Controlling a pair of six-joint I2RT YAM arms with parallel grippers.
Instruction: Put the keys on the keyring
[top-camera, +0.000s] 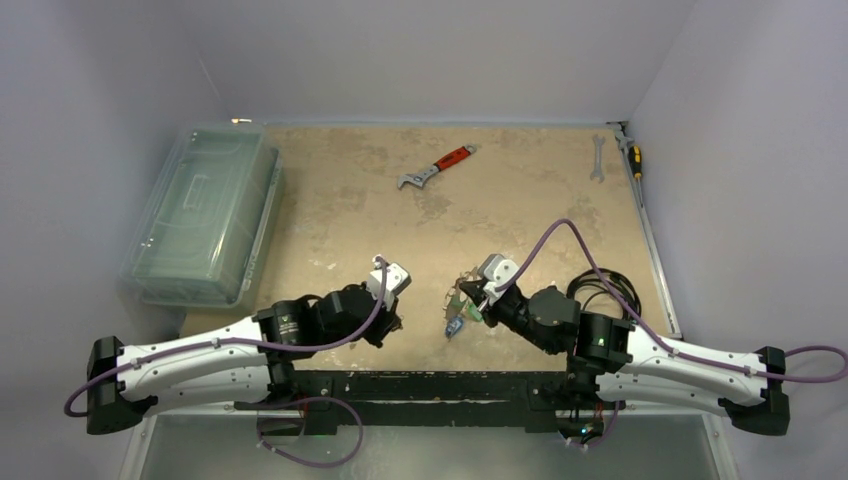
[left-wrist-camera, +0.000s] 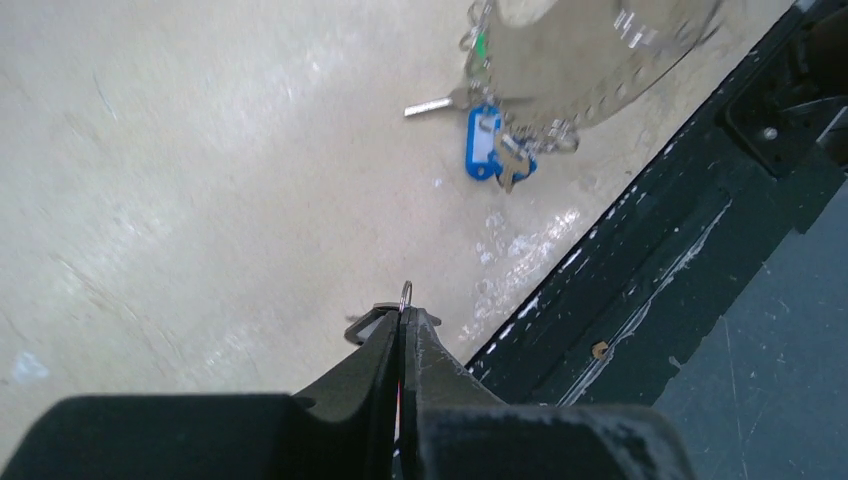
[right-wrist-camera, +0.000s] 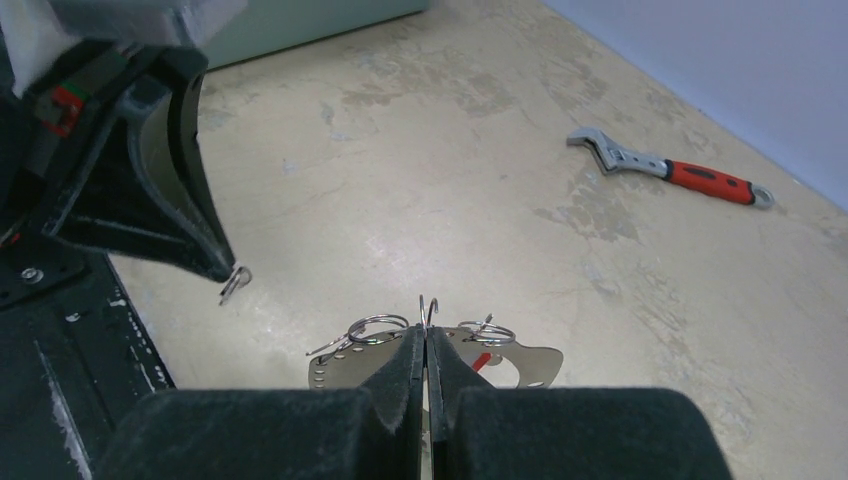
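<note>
While several keys (left-wrist-camera: 487, 145) hang from the keyring (right-wrist-camera: 520, 365) clamped in the right gripper (right-wrist-camera: 427, 330), the left gripper (left-wrist-camera: 404, 318), just to its left, pinches a small ring (left-wrist-camera: 405, 293), apparently not yet attached.

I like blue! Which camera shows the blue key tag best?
Left wrist: the blue key tag is big and clear. The top view shows just a tiny blue speck; the right wrist view doesn't show it.

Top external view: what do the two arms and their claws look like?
Both the left arm and right arm have white links, black joints and a looping purple cable. The left claw and right claw are black and taper to a point.
</note>
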